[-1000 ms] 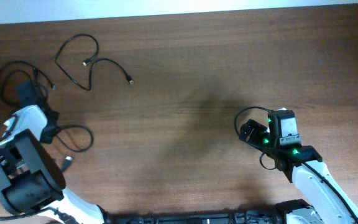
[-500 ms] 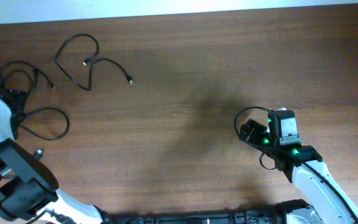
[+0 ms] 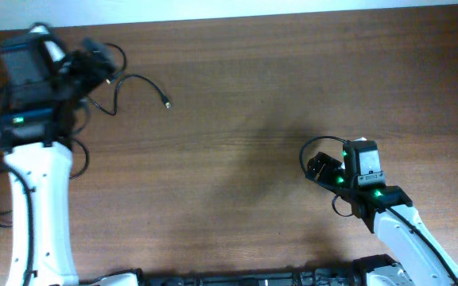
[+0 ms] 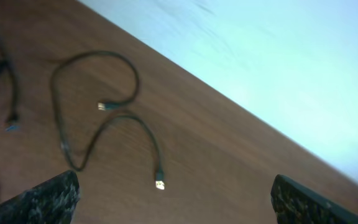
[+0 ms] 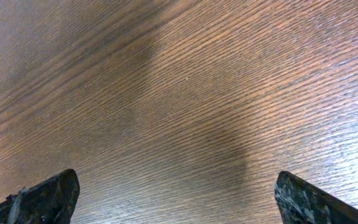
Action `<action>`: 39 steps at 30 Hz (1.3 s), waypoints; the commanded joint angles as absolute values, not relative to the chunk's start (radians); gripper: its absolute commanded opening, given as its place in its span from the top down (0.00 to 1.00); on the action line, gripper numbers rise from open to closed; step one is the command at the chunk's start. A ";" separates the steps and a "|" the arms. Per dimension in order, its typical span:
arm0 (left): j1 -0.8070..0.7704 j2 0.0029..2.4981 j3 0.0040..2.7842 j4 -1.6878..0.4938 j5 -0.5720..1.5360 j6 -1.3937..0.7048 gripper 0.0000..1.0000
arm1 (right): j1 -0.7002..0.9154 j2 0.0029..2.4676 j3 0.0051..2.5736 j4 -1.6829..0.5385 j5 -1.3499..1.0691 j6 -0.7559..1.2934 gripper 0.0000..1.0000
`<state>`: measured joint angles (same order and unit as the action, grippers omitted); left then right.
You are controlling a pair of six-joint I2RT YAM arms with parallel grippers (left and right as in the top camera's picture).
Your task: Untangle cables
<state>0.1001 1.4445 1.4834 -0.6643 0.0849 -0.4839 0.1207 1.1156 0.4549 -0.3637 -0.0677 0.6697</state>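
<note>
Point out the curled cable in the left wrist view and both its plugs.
cable (image 4: 52, 102), left wrist view, left side of its loop.
upper plug (image 4: 102, 106), left wrist view, metal tip.
lower plug (image 4: 160, 184), left wrist view, metal tip.

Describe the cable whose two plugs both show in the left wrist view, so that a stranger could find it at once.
Start at the far left corner of the wooden table, near its far edge. There a thin black cable lies in one open loop and then a hump. Unlike the other cords to its left, it lies apart and shows both metal plugs.
</note>
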 commanded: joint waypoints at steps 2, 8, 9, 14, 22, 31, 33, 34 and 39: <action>-0.039 1.382 1.497 -0.670 -0.060 -0.315 0.01 | 0.123 1.114 0.456 -0.363 -0.055 0.663 0.01; -0.041 1.159 1.497 -0.751 -0.132 -0.271 0.01 | 0.123 1.114 0.456 -0.363 -0.055 0.663 0.01; -0.041 1.127 1.497 -0.761 -0.132 -0.269 0.01 | 0.123 1.114 0.456 -0.363 -0.055 0.663 0.01; -0.041 0.967 1.497 -0.848 -0.138 -0.229 0.01 | 0.123 1.114 0.456 -0.363 -0.055 0.663 0.01; -0.041 0.824 1.497 -0.988 -0.139 -0.230 0.01 | 0.123 1.114 0.456 -0.363 -0.055 0.663 0.01; -0.041 0.812 1.493 -1.530 -0.139 -0.230 0.01 | 0.123 1.114 0.456 -0.363 -0.055 0.663 0.01; -0.041 0.801 1.493 -1.584 -0.132 -0.244 0.01 | 0.123 1.114 0.456 -0.363 -0.055 0.663 0.01; -0.041 0.773 1.493 -1.585 -0.132 -0.244 0.01 | 0.123 1.114 0.456 -0.363 -0.055 0.663 0.01; -0.041 0.504 1.493 -1.585 -0.132 -0.244 0.01 | 0.123 1.114 0.456 -0.363 -0.055 0.663 0.01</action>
<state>-0.0399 0.6346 1.4891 -1.5860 -0.1318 -0.2428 0.1207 1.1156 0.4549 -0.3649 -0.0677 0.6697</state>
